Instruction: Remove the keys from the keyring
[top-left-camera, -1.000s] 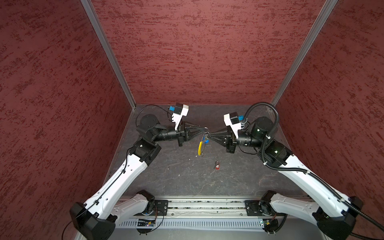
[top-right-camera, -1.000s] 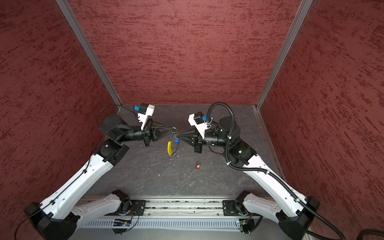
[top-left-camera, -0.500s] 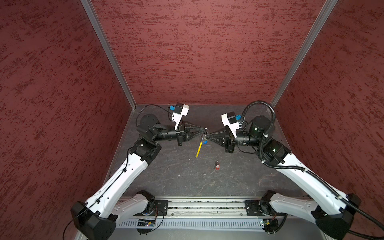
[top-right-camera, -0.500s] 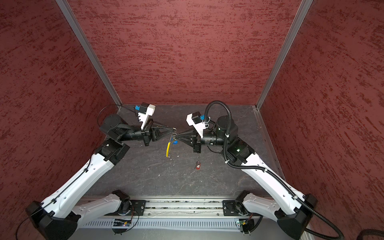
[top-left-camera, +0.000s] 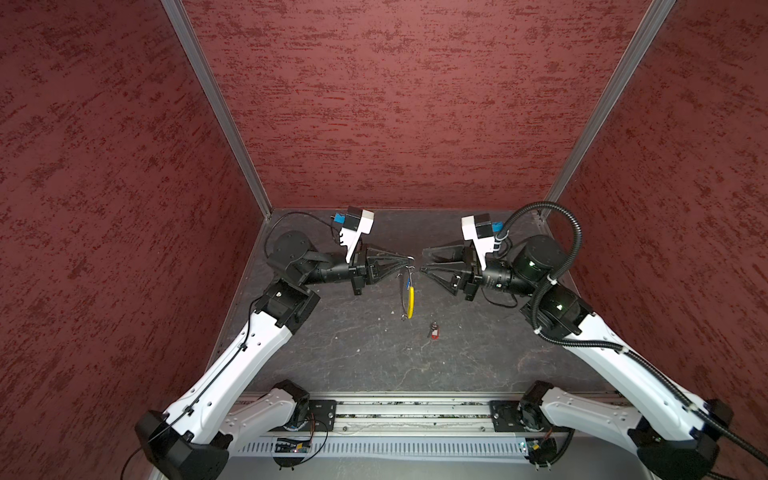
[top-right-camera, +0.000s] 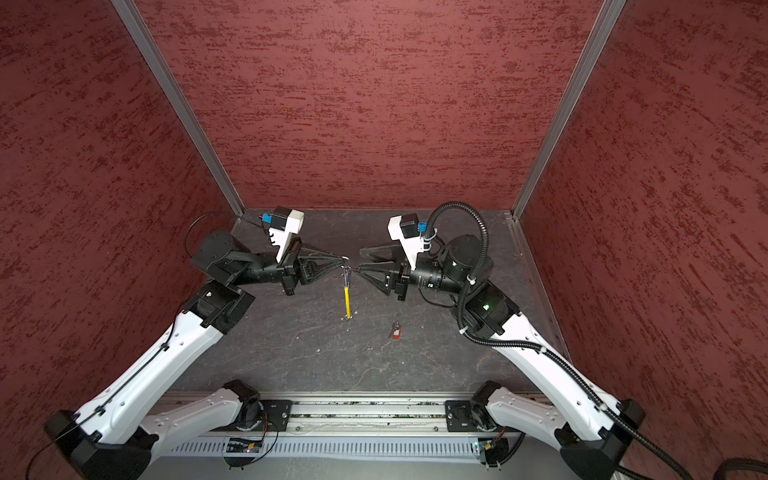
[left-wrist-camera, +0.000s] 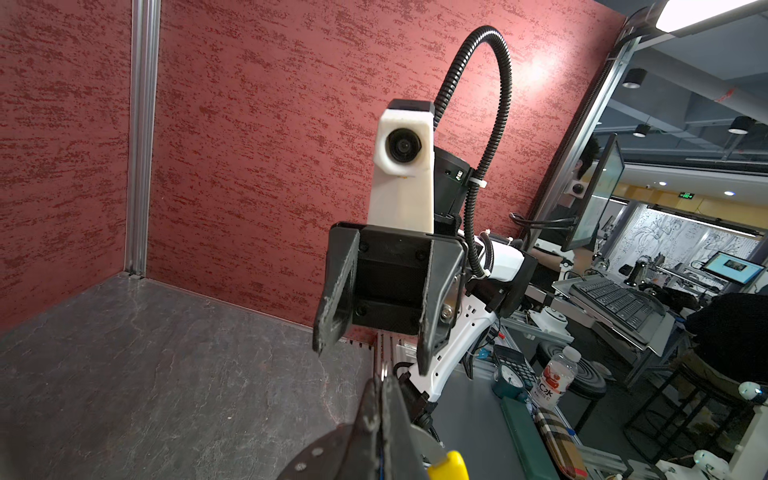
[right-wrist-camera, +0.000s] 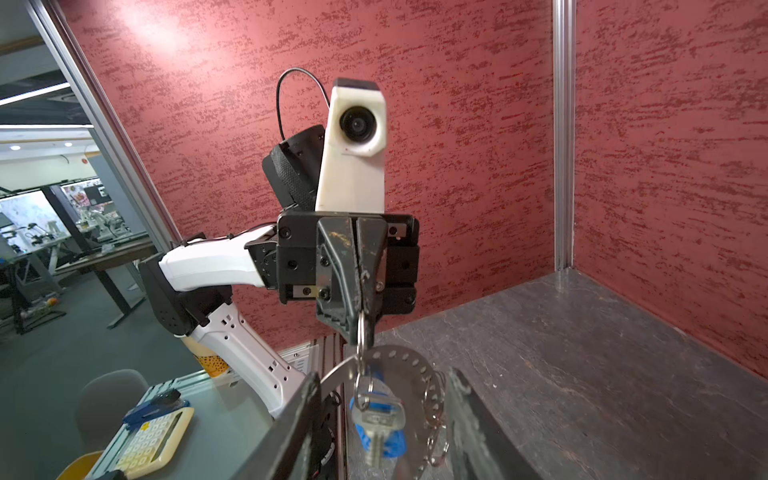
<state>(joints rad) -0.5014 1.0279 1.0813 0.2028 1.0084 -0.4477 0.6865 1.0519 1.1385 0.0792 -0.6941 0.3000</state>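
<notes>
The keyring (top-left-camera: 408, 291) hangs in the air over the middle of the table (top-left-camera: 332, 353). Its yellow section (top-right-camera: 346, 298) points down and its lower end is well clear of the surface. Its top silver ring (right-wrist-camera: 362, 332) is pinched in my left gripper (top-left-camera: 407, 260), whose jaws are pressed together on it. From that ring the key with the blue tag (right-wrist-camera: 376, 419) dangles beside a short silver chain (right-wrist-camera: 434, 415). My right gripper (top-left-camera: 423, 262) faces the left one tip to tip, jaws parted and holding nothing. In the right wrist view that key hangs in the gap between its two fingers (right-wrist-camera: 293, 422), clear of both. The key with the red-orange tag (top-left-camera: 434, 333) lies flat on the table, off the ring, toward my right arm's side. Red textured walls (top-left-camera: 374, 104) enclose the table on three sides
</notes>
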